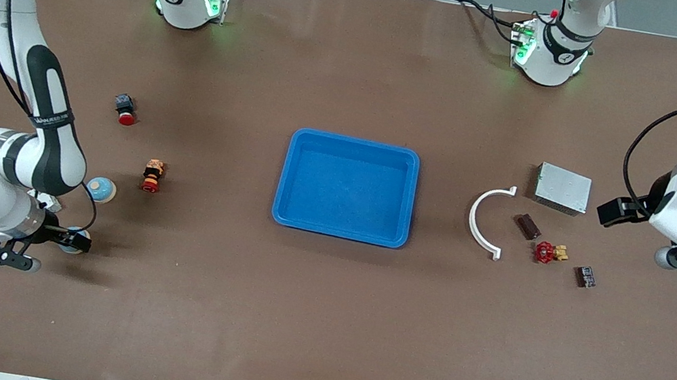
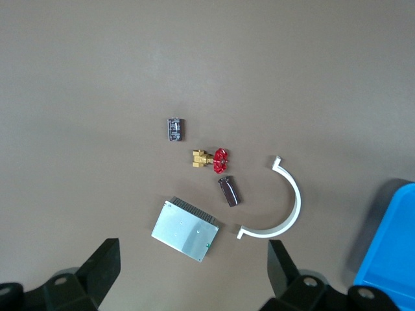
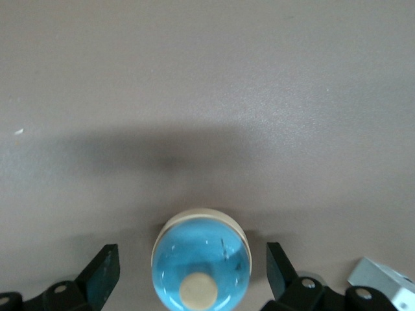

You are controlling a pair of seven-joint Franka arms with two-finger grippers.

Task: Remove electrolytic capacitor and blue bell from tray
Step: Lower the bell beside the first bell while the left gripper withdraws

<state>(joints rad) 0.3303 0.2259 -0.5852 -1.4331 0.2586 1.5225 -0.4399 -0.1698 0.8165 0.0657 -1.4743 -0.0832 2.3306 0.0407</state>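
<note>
Since the tray [image 1: 346,188] lies bare in the middle of the worktop [image 1: 316,324], both task things appear to be out of it already, and what matters now is how each sits to its hand. Seen in the right wrist view, the blue bell [image 3: 201,262] stands upright directly under the right hand [image 3: 193,272], between its spread fingers [image 3: 102,273] with a clear gap on each side, so this hand is open and grips nothing. A straight lift should clear the dome; any sideways drift could knock it. The left hand [image 2: 194,272] moves, also open and empty, over the worktop at its own arm's end. The dark electrolytic capacitor [image 2: 227,191] lies on its side ahead of that hand, just beside a red-handled valve [image 2: 211,159] and near a white curved clip [image 2: 285,204], with a metal box [image 2: 185,230] closest to the fingers.
</note>
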